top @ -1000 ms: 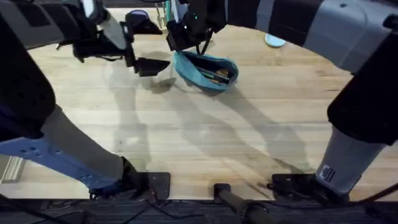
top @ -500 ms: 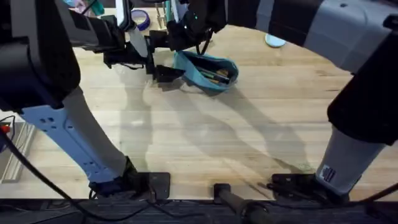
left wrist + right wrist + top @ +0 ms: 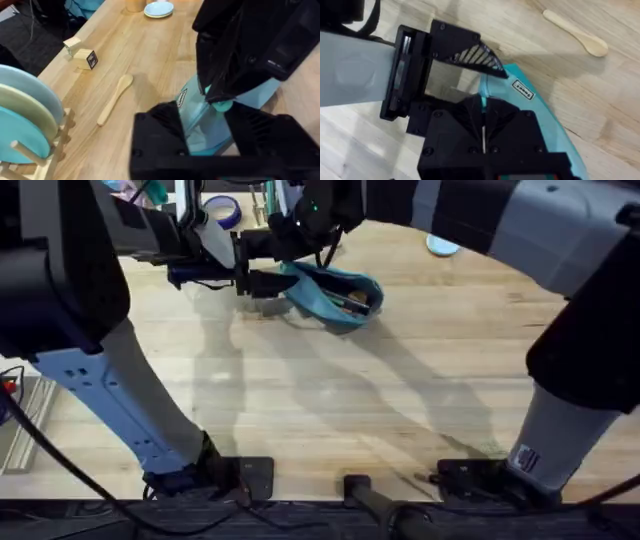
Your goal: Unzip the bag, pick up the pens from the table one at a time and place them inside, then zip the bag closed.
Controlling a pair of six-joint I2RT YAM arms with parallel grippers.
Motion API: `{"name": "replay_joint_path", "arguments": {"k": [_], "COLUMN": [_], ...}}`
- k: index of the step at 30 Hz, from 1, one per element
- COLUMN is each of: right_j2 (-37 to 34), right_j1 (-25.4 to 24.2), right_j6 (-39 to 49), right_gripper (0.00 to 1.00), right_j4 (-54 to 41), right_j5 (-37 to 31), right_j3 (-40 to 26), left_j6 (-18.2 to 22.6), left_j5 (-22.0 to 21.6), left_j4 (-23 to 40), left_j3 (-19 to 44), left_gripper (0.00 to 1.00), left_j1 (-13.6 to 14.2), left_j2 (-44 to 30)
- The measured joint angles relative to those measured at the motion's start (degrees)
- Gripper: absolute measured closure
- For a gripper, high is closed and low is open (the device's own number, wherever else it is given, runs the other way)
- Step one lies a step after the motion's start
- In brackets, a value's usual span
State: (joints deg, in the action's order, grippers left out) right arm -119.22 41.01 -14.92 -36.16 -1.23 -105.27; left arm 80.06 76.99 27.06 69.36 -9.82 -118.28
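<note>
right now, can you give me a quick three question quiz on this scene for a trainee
1. True or false: the bag is open with pens inside.
2. Which gripper has its fingers on either side of the bag's end: A left, B right?
3. Fill in: a wooden ____ lies on the table beyond the bag.

Key
1. True.
2. A, the left gripper; the right gripper sits shut at the zipper line.
3. spoon.

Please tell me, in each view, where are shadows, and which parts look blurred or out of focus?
Overhead: long soft arm shadows cross the table below the bag; the near arms look large and blurred. Left wrist: its own black fingers are blurred, the wooden spoon sharper. Right wrist: a shadow lies beside the bag.
</note>
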Motion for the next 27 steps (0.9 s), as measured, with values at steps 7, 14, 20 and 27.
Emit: {"name": "replay_joint_path", "arguments": {"k": [7, 14, 20, 27], "right_j2": [0.0, 0.0, 0.1, 2.4], "right_j1": [0.0, 0.0, -0.4, -1.3], "right_j6": [0.0, 0.0, 0.0, 0.0], "right_gripper": [0.97, 0.97, 0.969, 0.969], "right_j4": [-0.2, -0.4, -0.7, -2.8], "right_j5": [0.2, 0.2, 0.5, 1.1], "right_j3": [0.0, 0.0, 0.0, 0.0], "left_j6": [0.0, 0.0, 0.0, 0.0], "left_j5": [0.1, 0.0, 0.0, 2.4], "left_j4": [0.3, 0.3, 0.3, 0.3], "left_j3": [0.0, 0.0, 0.0, 0.0], "left_gripper": [0.933, 0.956, 0.956, 0.956], "left_j1": [0.0, 0.0, 0.1, 0.2], "left_j2": [0.0, 0.0, 0.0, 0.0]}}
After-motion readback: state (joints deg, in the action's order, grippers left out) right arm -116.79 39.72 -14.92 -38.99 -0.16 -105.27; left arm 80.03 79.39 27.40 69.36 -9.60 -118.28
